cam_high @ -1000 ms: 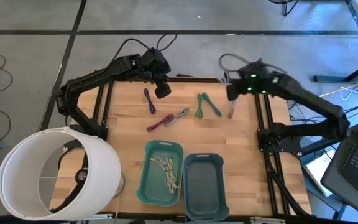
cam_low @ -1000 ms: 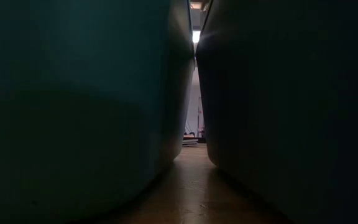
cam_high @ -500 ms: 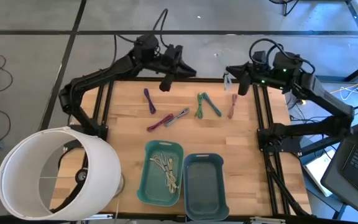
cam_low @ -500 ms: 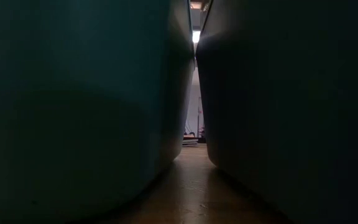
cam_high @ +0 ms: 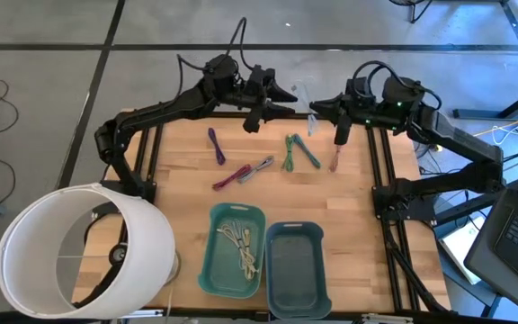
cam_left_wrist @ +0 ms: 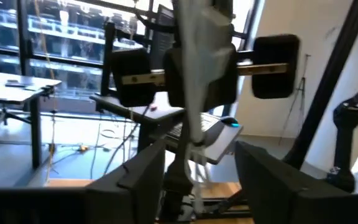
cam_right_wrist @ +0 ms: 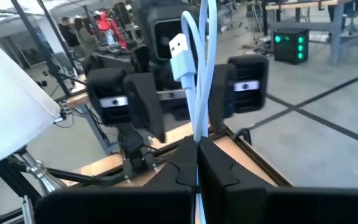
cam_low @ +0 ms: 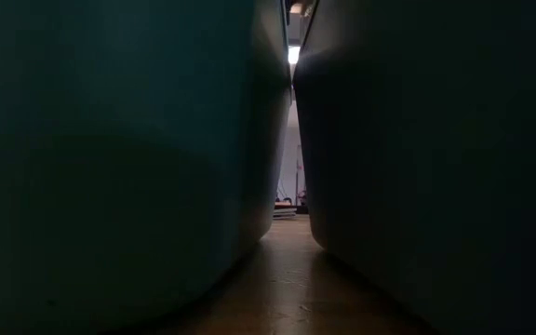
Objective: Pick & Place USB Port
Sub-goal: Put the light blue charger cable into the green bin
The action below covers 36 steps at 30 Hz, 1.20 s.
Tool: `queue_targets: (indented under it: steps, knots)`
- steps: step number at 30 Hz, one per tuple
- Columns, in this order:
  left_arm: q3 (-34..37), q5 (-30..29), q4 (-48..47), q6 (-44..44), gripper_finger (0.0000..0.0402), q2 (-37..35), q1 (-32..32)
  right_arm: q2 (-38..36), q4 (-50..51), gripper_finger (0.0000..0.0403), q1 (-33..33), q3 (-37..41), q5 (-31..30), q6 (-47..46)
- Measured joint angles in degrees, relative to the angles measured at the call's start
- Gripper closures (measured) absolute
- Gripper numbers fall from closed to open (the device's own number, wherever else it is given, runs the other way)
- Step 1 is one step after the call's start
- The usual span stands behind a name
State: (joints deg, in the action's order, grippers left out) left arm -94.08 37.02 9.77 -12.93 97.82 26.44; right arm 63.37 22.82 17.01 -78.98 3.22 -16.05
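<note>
A white USB cable (cam_right_wrist: 194, 74) hangs in the air above the bench's (cam_high: 178, 157) far edge, between the two end effectors. The right end effector (cam_high: 316, 106) is clamped on it, its plug pointing at the left end effector (cam_high: 288, 97), whose fingers (cam_left_wrist: 138, 174) stand apart just short of the cable at nine o'clock.

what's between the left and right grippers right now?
In the high view, the white USB cable hangs in the gap between the left gripper and the right gripper. The right wrist view shows the right gripper shut on it.
</note>
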Motion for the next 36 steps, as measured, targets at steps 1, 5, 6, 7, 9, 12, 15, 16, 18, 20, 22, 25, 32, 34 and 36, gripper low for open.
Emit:
queue_targets:
  steps: [1, 5, 6, 7, 9, 12, 15, 16, 18, 20, 22, 25, 32, 34, 36]
  knots:
    - [0.0, 0.0, 0.1, 0.0, 0.0199, 0.0, 0.0, 0.0, -0.6, 0.0403, -0.2, 0.0, 0.0, 0.0]
    - [0.0, -0.1, 0.7, -0.3, 0.0173, 0.0, 0.0, 0.3, -3.4, 0.0403, -0.3, 0.0, 0.0, 0.0]
    - [0.0, -0.1, 0.7, -0.4, 0.0169, 0.0, -0.1, 0.7, -3.8, 0.0403, -0.3, 0.0, 0.0, 0.0]
    - [0.0, -0.1, 0.7, -0.4, 0.0166, 0.0, -0.3, 1.1, -4.5, 0.0403, -0.3, 0.0, 0.0, 0.0]
    - [0.0, -0.1, 1.2, -0.4, 0.0163, 0.0, -0.6, 2.3, -5.7, 0.0403, -0.3, 0.0, 1.3, 0.0]
    - [0.0, 0.0, 1.2, -0.4, 0.0162, 0.0, -1.0, 4.1, -7.5, 0.0403, -0.3, 0.0, 3.4, 0.0]
    - [0.0, 1.1, 1.2, -1.5, 0.0162, 0.0, -1.1, 5.3, -9.2, 0.0403, -0.3, 0.0, 4.8, 0.3]
    - [0.0, 1.4, 1.1, -1.5, 0.0162, 0.0, -1.2, 5.5, -9.6, 0.0403, -0.3, 0.0, 4.8, 1.0]
    - [0.0, 1.5, 0.8, -1.5, 0.0162, 0.0, -1.3, 5.6, -10.8, 0.0403, -0.3, 0.0, 5.0, 1.6]
    - [0.0, 1.5, 0.8, -2.2, 0.0165, 0.0, -1.3, 5.6, -11.4, 0.0403, -0.3, 0.0, 5.0, 1.7]
    - [0.0, 1.5, 0.8, -2.3, 0.0182, -0.1, -1.3, 5.6, -11.4, 0.0403, -0.3, 0.0, 5.0, 1.7]
    - [0.0, 1.5, 0.8, -0.4, 0.0238, -0.1, -1.4, 5.6, -11.3, 0.0403, -0.3, 0.0, 5.0, 1.7]
    - [0.0, 4.5, 0.8, 2.3, 0.0386, -0.1, -1.6, 5.6, -11.3, 0.0403, -0.4, 0.0, 5.2, 1.6]
    - [0.0, 4.5, 0.8, 2.6, 0.0391, -0.1, -1.6, 5.6, -11.2, 0.0403, -0.3, 0.0, 5.9, 1.6]
    - [0.0, 4.6, 0.8, 2.7, 0.0392, -0.1, -1.6, 5.6, -11.2, 0.0402, -0.3, 0.0, 6.0, 1.7]
